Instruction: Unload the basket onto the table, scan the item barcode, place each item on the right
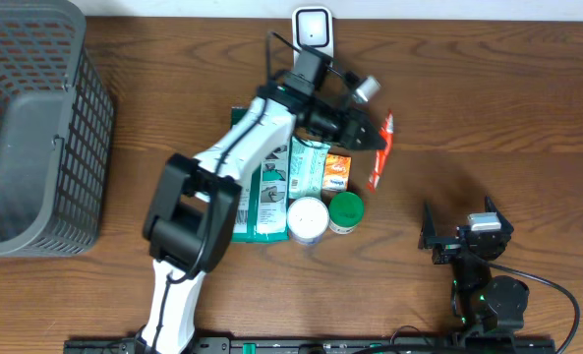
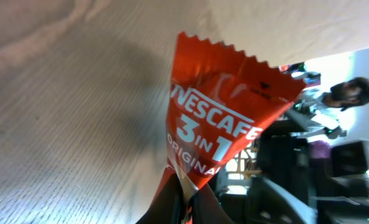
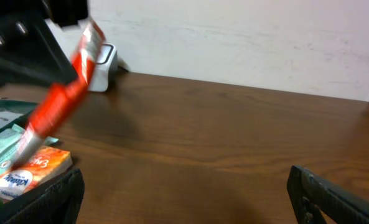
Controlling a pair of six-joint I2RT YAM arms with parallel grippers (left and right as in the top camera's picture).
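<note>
Left claw (image 1: 375, 136), over the bench (image 1: 488, 98), is clenched on a red sachet (image 2: 221, 124) held tilted beside the orange box (image 1: 337, 172). It has a serrated end and white "Nescafé 3 in 1" lettering. Right claw (image 1: 458, 226) stands released.

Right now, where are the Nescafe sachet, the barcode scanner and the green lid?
Nescafe sachet (image 2: 218, 124): left wrist view, on the printed front.
barcode scanner (image 1: 312, 28): overhead view, on its upper face.
green lid (image 1: 346, 210): overhead view, on its top centre.

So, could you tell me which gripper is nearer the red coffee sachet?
Left. The left gripper is shut on the sachet; the right gripper stands open, apart from it, lower right in the overhead view.
</note>
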